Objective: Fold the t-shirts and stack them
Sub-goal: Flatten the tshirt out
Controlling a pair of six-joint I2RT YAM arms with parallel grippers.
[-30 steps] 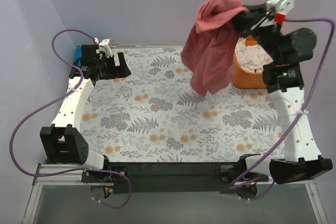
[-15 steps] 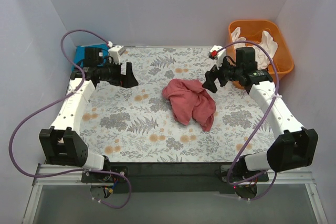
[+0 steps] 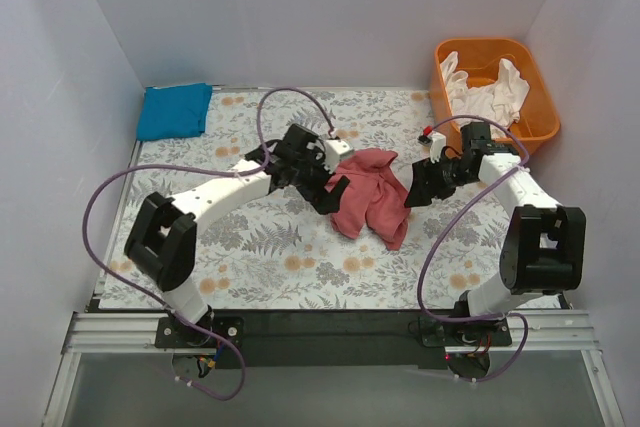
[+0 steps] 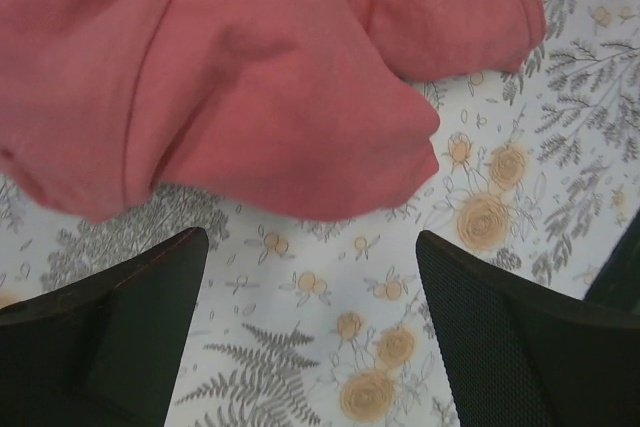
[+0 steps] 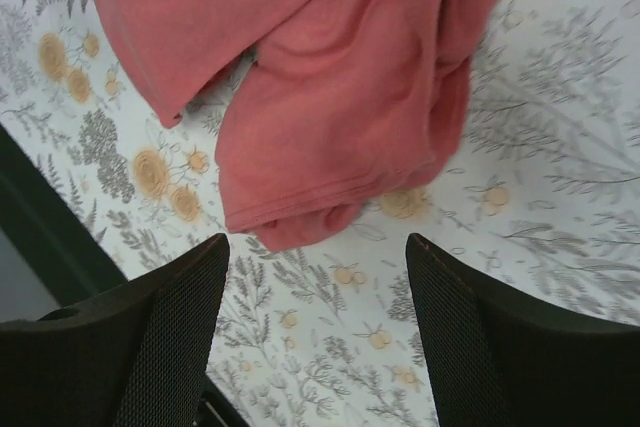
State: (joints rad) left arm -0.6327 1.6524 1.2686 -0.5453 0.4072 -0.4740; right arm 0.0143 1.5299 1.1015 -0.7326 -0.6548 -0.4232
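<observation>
A crumpled red t-shirt (image 3: 367, 195) lies in a heap in the middle of the floral cloth. My left gripper (image 3: 336, 194) hovers at its left edge, open, with nothing between its fingers; the left wrist view shows the red t-shirt (image 4: 270, 77) just beyond the fingertips (image 4: 170, 257). My right gripper (image 3: 414, 185) stands open at the heap's right edge, and in its wrist view a hem of the red t-shirt (image 5: 330, 117) lies just ahead of the gap. A folded blue t-shirt (image 3: 174, 110) lies at the far left corner.
An orange basket (image 3: 540, 117) holding white t-shirts (image 3: 485, 90) stands at the far right corner, behind the right arm. Purple cables loop over both arms. Grey walls enclose the table on three sides.
The right gripper let the red t-shirt drop from high above the cloth onto it and came down beside it. The left arm swung from the far left to the shirt's left edge.
</observation>
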